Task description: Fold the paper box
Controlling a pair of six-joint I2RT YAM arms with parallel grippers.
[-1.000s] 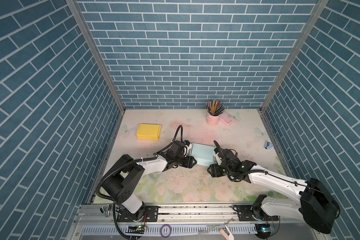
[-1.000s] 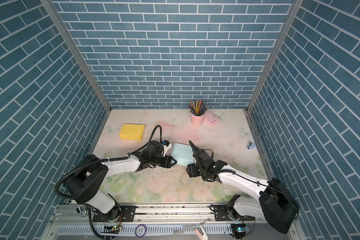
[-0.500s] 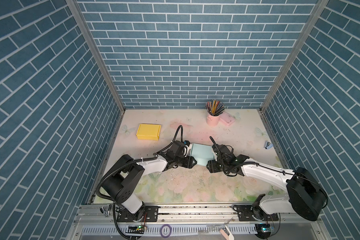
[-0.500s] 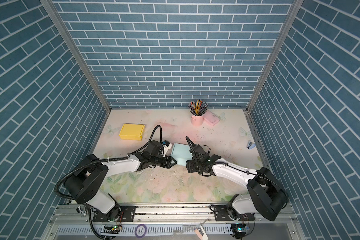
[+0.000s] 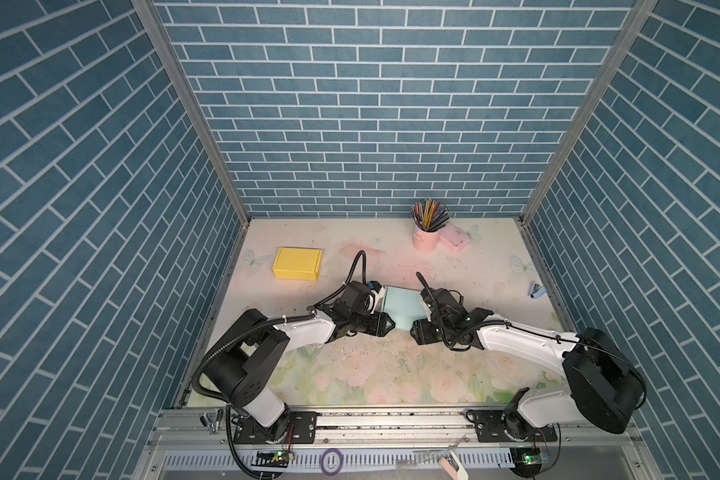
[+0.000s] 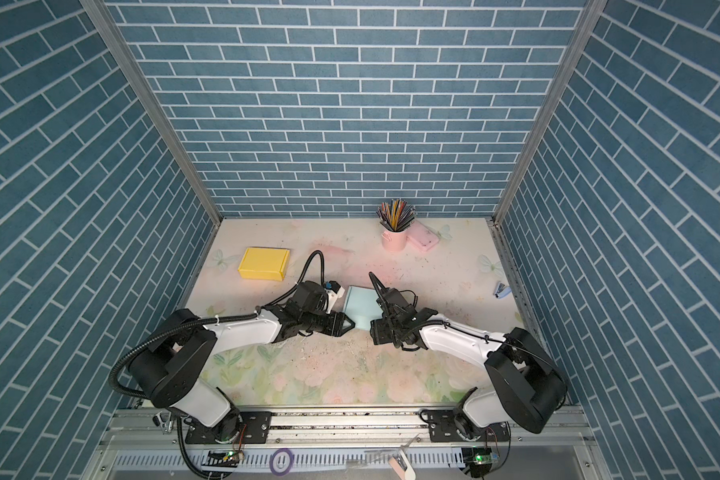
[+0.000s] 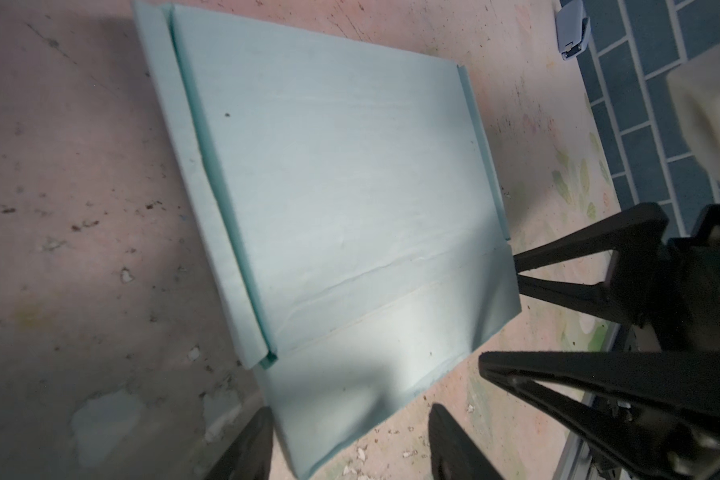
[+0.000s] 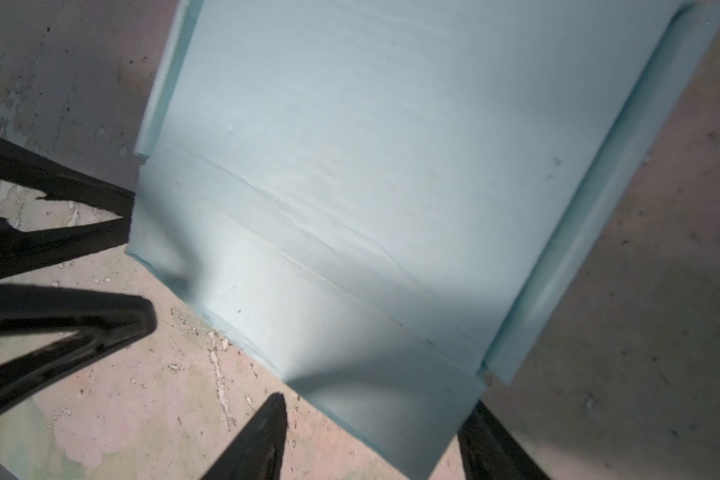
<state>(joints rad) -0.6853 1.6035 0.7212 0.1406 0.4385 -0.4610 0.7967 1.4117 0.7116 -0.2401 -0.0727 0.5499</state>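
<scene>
In both top views: pale blue paper box [image 5: 402, 305] [image 6: 360, 305] partly folded in the middle of the worktop [image 5: 391, 374], with left hand [image 5: 385, 325] and right hand [image 5: 416, 330] low at its near edge, one on each side. In the left wrist view: left hand [image 7: 350, 415] open, fingers apart on either side of the box's near flap. In the right wrist view: right hand [image 8: 377, 403] likewise open, astride the same flap at its other corner.

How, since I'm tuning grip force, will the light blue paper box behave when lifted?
Probably floppy: the light blue paper box is only partly folded, its near flap dented. Likely light, so pushes may slide it across the table.
</scene>
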